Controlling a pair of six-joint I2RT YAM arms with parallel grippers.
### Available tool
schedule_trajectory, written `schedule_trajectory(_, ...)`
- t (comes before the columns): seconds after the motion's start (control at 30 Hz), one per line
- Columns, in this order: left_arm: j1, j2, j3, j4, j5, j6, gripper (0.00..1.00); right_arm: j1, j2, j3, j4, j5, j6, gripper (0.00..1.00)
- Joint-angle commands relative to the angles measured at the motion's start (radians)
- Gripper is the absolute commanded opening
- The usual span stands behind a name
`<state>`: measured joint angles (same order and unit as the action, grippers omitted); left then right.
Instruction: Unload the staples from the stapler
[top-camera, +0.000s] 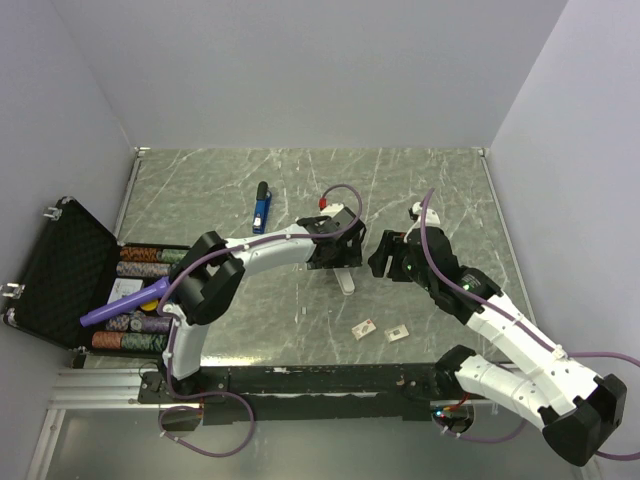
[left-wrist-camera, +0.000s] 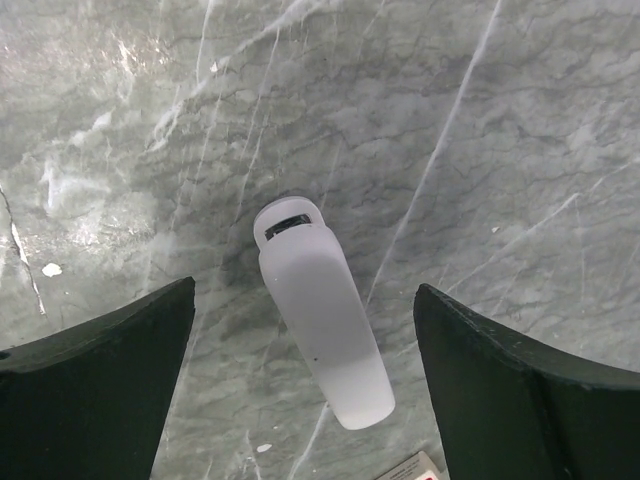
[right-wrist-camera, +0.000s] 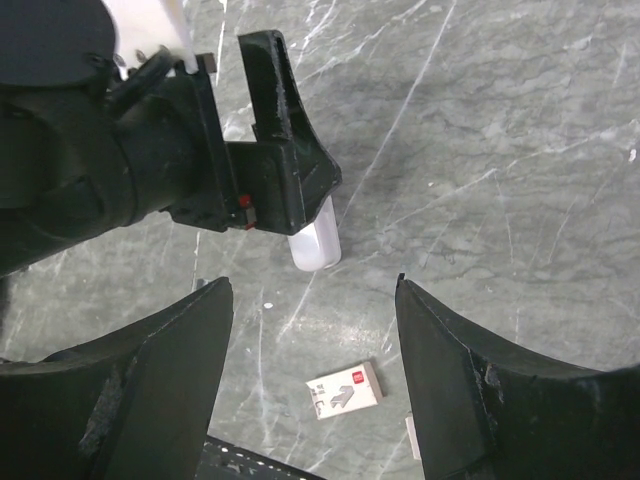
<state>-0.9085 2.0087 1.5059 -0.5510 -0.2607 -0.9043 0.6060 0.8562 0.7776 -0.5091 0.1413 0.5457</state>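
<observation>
Plainly, the left arm is over the stapler (top-camera: 261, 210). The left fingers (left-wrist-camera: 100, 390) are spread wide and grip nothing. Between them, down on the bench (top-camera: 440, 190), lies the white oblong stapler (left-wrist-camera: 325, 330), tilted across the gap and touched by neither finger. The right fingers (right-wrist-camera: 480, 390) are likewise parted and empty. They hang just beside the left wrist, pointed at the same stapler, with a small red-marked card (right-wrist-camera: 343, 390) on the bench near them.

Both wrist cameras show the stapler. In the overhead view it lies flat on the bench, beneath the left fingers, its near end showing out toward the arm bases. Its long axis runs almost straight away from the near edge, with the dark-marked end on the far side and the plain white end toward the arms.

No staple strip can be made out anywhere. I judge the staples to be inside the stapler, so the unloading is not yet begun. The left arm is clearly the nearer one, and it is already over the stapler. Since the stapler's length runs fore and aft, the fingers would probably need to close across its narrow sides.
</observation>
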Motion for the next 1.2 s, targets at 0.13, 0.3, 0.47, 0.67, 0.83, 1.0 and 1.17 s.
schedule_trajectory(0.13,-0.004,0.022,0.045,0.01,0.002,-0.028,0.85,-0.006,-0.029,-0.015,0.029,-0.009,0.005,0.73)
schedule_trajectory(0.3,-0.003,0.021,0.047,0.014,0.003,-0.016,0.76,-0.006,-0.034,-0.018,0.03,-0.009,0.0,0.73)
schedule_trajectory(0.47,-0.004,0.024,0.047,0.014,0.015,-0.011,0.62,-0.006,-0.025,-0.017,0.035,-0.02,0.003,0.73)
schedule_trajectory(0.67,-0.004,0.025,0.034,0.02,0.021,-0.007,0.51,-0.006,-0.023,-0.024,0.043,-0.031,0.01,0.73)
schedule_trajectory(0.83,-0.004,0.016,0.03,0.02,0.028,0.004,0.36,-0.005,-0.028,-0.028,0.044,-0.029,0.014,0.73)
schedule_trajectory(1.0,-0.003,-0.008,0.02,0.016,0.025,0.033,0.11,-0.006,-0.025,-0.031,0.046,-0.029,0.016,0.72)
schedule_trajectory(1.17,-0.003,-0.073,-0.047,0.12,0.099,0.152,0.01,-0.006,-0.026,-0.032,0.049,-0.032,0.019,0.72)
